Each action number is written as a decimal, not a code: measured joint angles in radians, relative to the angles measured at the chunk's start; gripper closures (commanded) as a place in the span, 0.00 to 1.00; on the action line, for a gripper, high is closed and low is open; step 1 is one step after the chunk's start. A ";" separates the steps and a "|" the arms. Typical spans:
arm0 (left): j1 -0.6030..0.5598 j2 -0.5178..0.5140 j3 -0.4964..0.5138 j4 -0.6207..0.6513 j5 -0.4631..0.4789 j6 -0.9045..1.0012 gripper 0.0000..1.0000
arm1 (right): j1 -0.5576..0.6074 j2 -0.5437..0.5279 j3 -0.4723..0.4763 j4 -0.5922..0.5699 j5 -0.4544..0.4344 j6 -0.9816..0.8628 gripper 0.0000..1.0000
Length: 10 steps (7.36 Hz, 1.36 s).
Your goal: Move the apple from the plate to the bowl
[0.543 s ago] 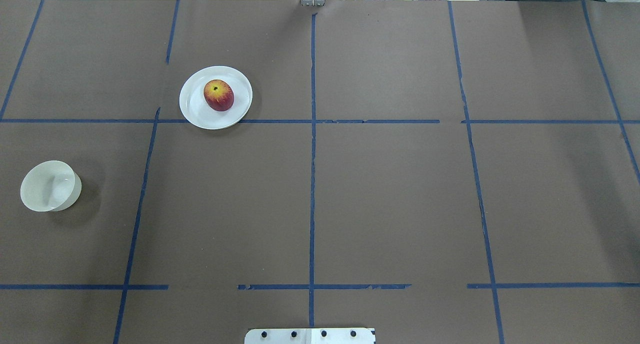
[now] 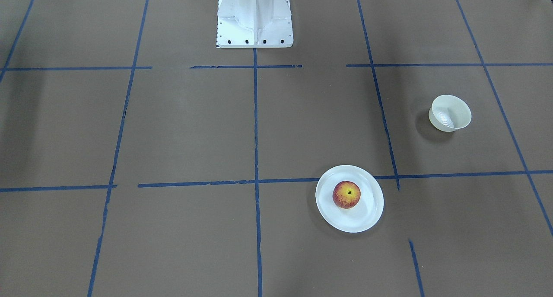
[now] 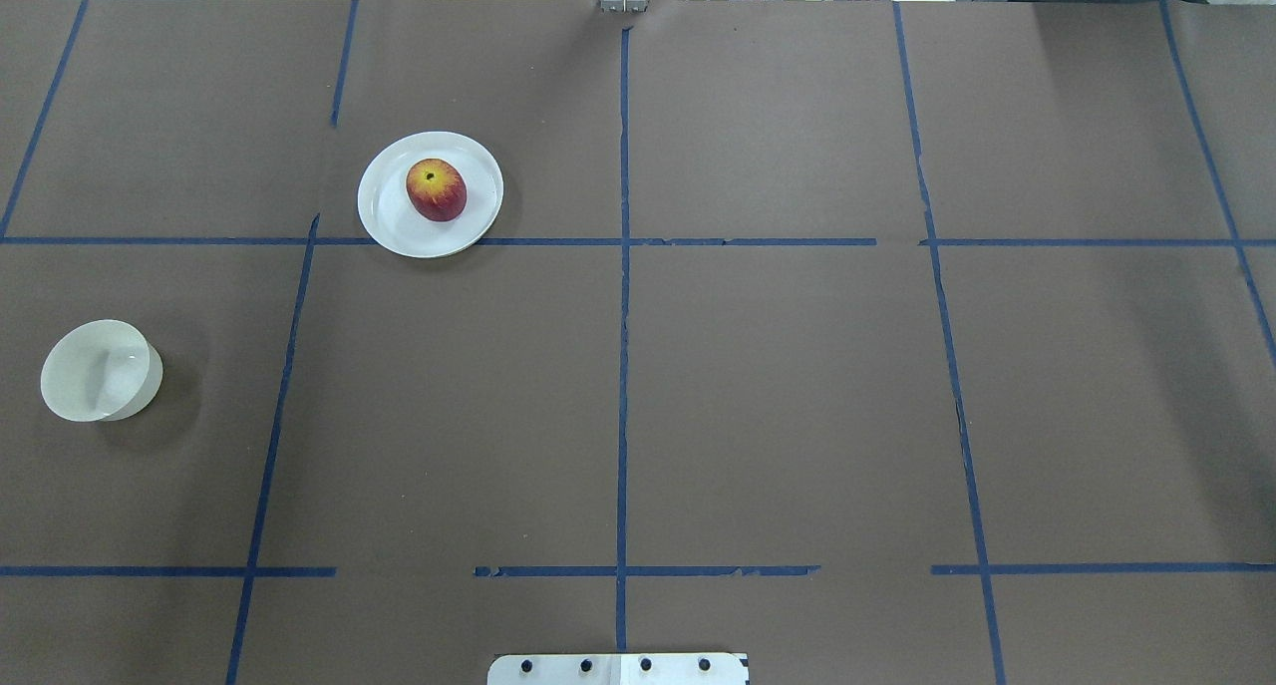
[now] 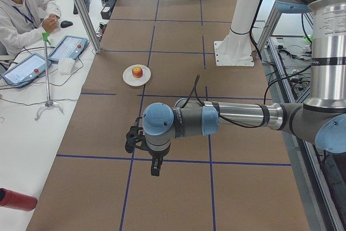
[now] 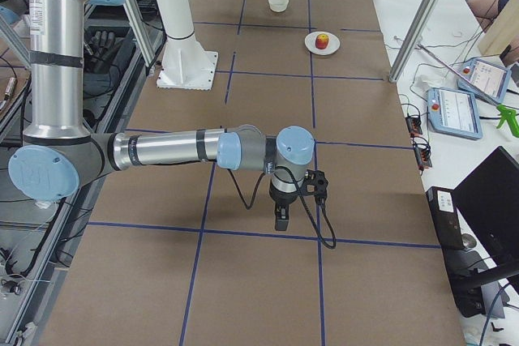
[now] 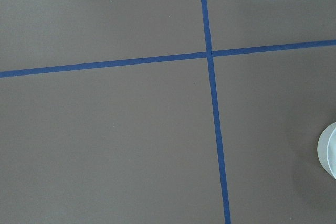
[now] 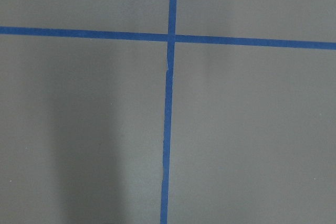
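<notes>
Left gripper [image 4: 155,170] well apart from stem-up apple [image 3: 436,188]

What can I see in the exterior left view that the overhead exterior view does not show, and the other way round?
Only the exterior left view shows the left arm, its pincer pointing down, and a seated operator. Only the overhead exterior view shows the bowl, which is empty. Both show the apple lying on the plate.

Opposed overhead and front views, both high, sharing the plate [image 3: 399,228]
</notes>
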 measured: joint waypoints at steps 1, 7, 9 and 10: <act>0.001 0.005 0.005 -0.001 0.049 -0.001 0.00 | 0.000 0.000 0.000 0.000 0.000 0.000 0.00; 0.327 -0.052 -0.078 -0.252 -0.105 -0.596 0.00 | 0.000 0.000 0.000 0.000 0.000 0.000 0.00; 0.518 -0.199 -0.091 -0.287 -0.076 -0.960 0.00 | 0.000 0.000 0.000 0.000 0.000 0.000 0.00; 0.597 -0.283 -0.090 -0.289 -0.035 -1.122 0.00 | 0.000 0.000 0.000 0.000 0.000 -0.001 0.00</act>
